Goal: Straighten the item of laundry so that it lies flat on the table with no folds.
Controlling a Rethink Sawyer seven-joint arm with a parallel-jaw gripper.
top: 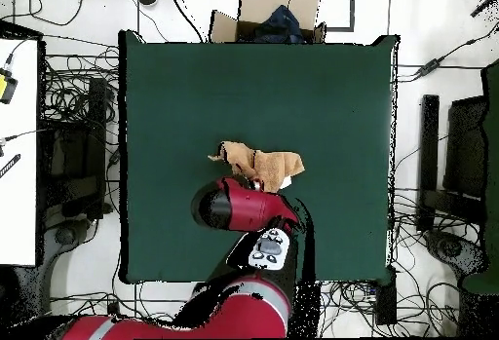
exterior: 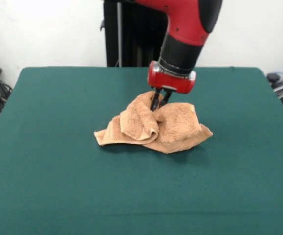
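The item of laundry point(exterior: 175, 128), a light orange-tan terry towel, lies crumpled in overlapping folds near the middle of the green table point(exterior: 58, 156). One flap is rolled over on its left half, and a corner sticks out at the left. My gripper point(exterior: 159, 103) comes down from above onto the towel's far top edge. Its dark fingers stand close together with a raised ridge of cloth pinched between them. In the overhead view the towel point(top: 261, 164) shows just beyond the red arm, which hides the gripper itself.
Bare green table point(top: 195, 93) surrounds the towel on every side. A cardboard box point(top: 278, 15) with dark contents sits beyond the table's far edge in the overhead view. Cables and equipment lie on the floor around the table.
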